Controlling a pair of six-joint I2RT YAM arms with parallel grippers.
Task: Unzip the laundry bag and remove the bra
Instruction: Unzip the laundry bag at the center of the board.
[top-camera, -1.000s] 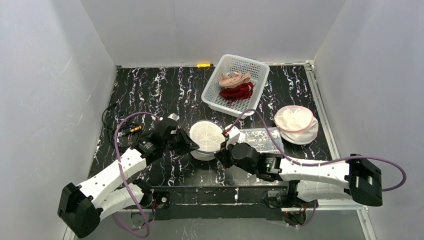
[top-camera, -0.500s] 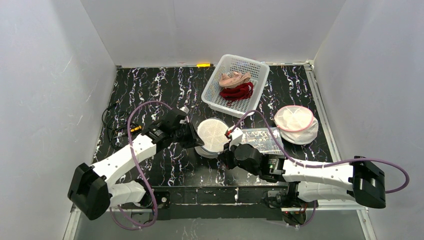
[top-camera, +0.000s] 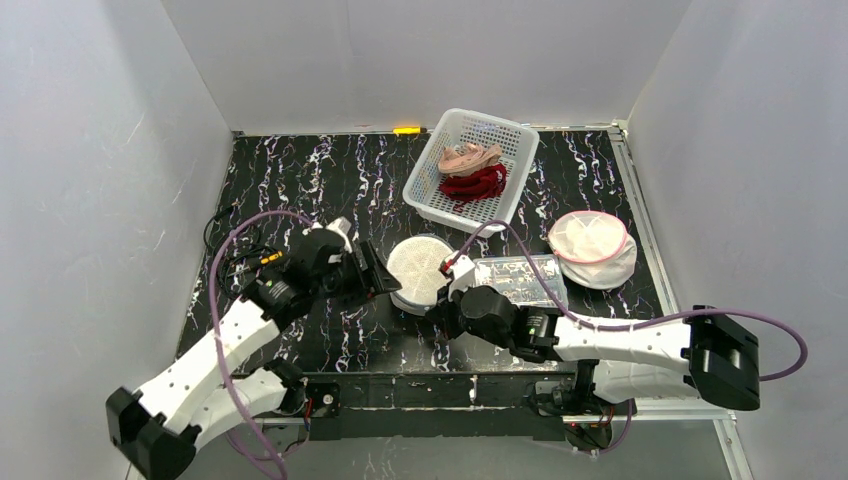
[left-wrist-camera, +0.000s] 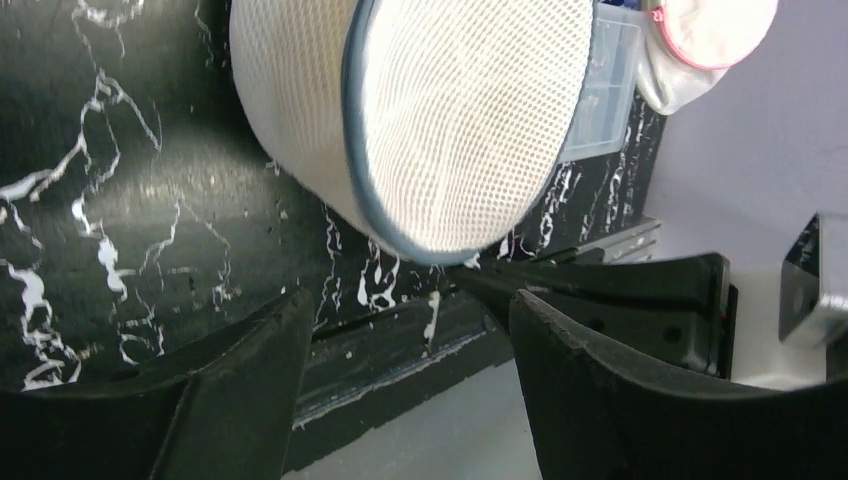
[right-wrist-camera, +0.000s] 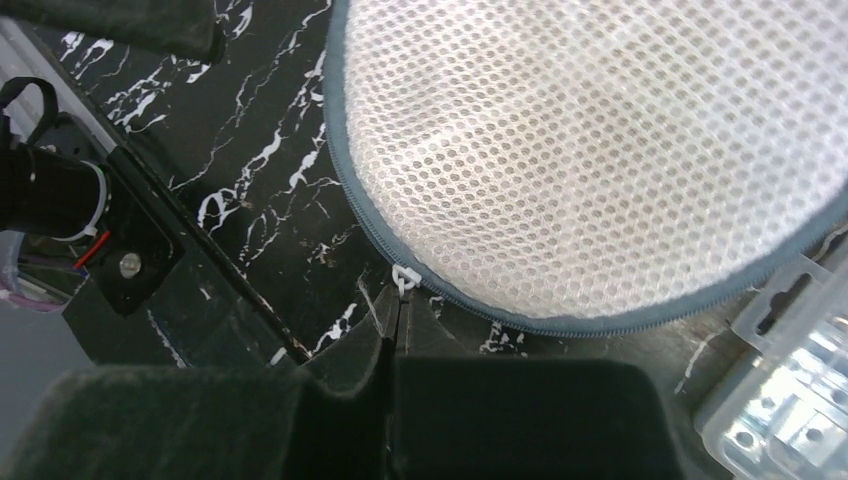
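The laundry bag (top-camera: 420, 270) is a round white mesh pouch with a blue zip rim, lying on the black marbled table between the two arms. My right gripper (top-camera: 443, 301) sits at its near edge. In the right wrist view it (right-wrist-camera: 400, 296) is shut, with the small white zipper pull (right-wrist-camera: 403, 278) pinched at its tips. My left gripper (top-camera: 377, 281) stands open just left of the bag. Seen from the left wrist, the bag (left-wrist-camera: 460, 120) lies ahead of the spread fingers (left-wrist-camera: 270, 350), apart from them. The bra is hidden; the mesh shows nothing inside.
A clear plastic box (top-camera: 520, 278) lies right of the bag, close to it. A second mesh bag with a pink rim (top-camera: 592, 245) sits further right. A white basket (top-camera: 432, 205) at the back holds pink and red garments. Cables (top-camera: 230, 245) trail at the left.
My left gripper was shut at the bag's left edge; it has opened, let go and risen a little. The right gripper has stayed shut at the zip.
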